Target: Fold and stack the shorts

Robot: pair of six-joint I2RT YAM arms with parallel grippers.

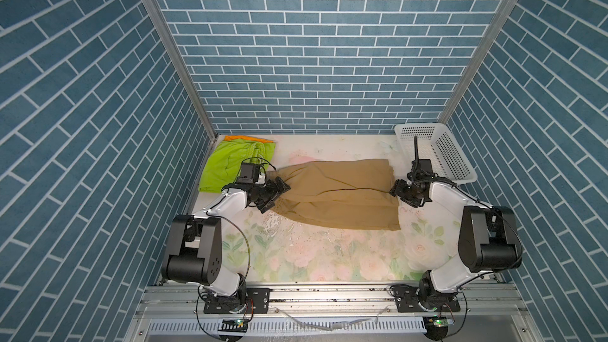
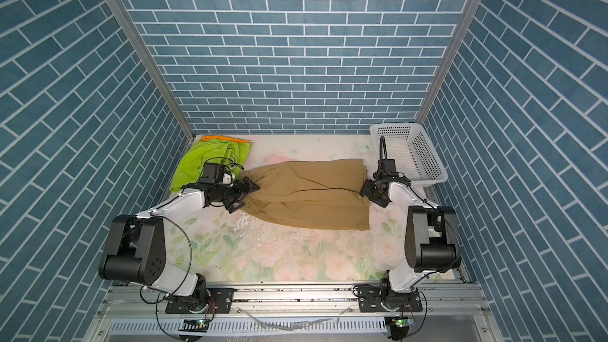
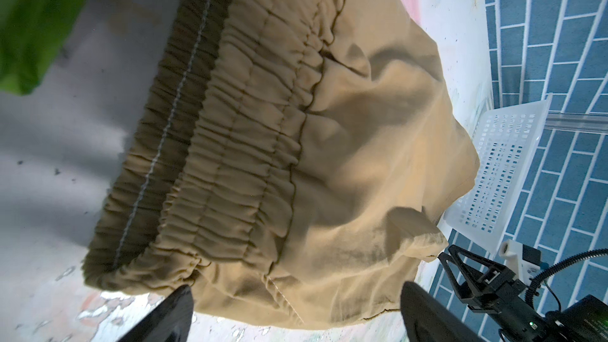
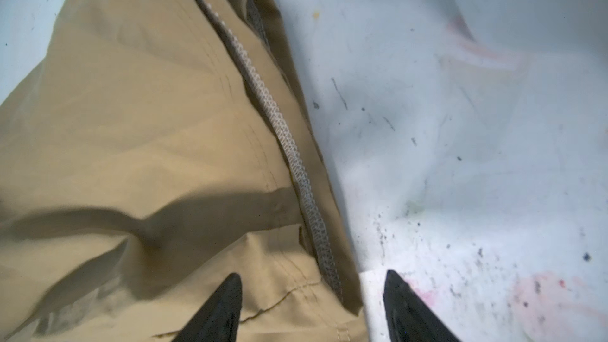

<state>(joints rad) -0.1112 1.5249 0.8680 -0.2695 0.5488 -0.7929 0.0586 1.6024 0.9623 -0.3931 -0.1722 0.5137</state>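
Tan shorts: found stretched lengthwise between arms, waistband at left gripper, hem at right gripper; both jaws apart, nothing clamped.

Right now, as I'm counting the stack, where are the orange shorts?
In both top views the orange shorts lie in the far left corner of the table, only a strip showing beyond the far edge of the lime green shorts.

Tan-brown shorts, lime green shorts, orange shorts, white basket, blue brick-pattern walls, pastel floral table
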